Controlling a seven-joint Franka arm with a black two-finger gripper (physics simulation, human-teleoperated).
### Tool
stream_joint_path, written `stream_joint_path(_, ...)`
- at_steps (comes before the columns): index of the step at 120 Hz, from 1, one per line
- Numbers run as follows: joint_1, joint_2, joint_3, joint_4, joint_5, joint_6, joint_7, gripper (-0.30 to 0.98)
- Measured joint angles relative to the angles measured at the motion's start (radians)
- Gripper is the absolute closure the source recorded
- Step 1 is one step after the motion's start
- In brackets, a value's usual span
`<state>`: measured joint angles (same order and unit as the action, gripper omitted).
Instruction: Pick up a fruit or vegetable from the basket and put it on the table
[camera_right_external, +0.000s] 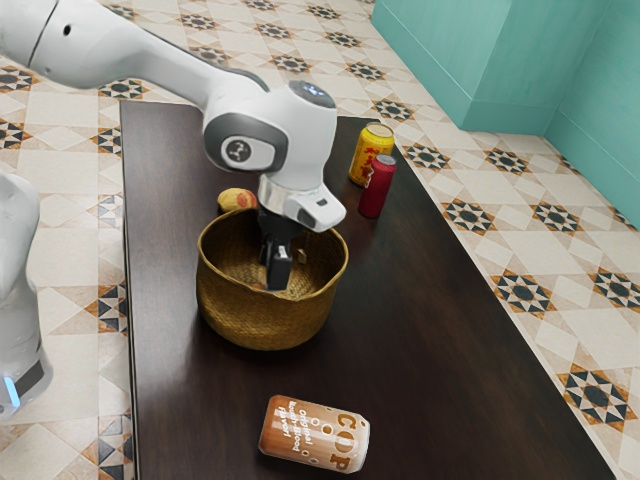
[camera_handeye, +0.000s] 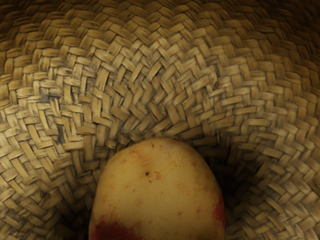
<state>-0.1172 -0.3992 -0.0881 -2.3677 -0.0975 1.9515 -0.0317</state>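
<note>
Gripper (camera_right_external: 278, 274) lowered inside woven basket (camera_right_external: 262, 328); potato (camera_handeye: 157, 192) in there, at the hand.
Grip: can't tell whether wide, narrow or holding the potato. Yellowish, red-marked produce (camera_right_external: 236, 199) on table (camera_right_external: 420, 350), outside basket, to the exterior view's left of the hand; orange-brown can (camera_right_external: 314, 434) camera-side of it.
</note>
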Motion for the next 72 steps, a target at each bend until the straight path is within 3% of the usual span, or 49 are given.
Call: stream_joint_path(72,-0.001,0.057,0.022,-0.039,-0.024,0.078,0.003,0.02)
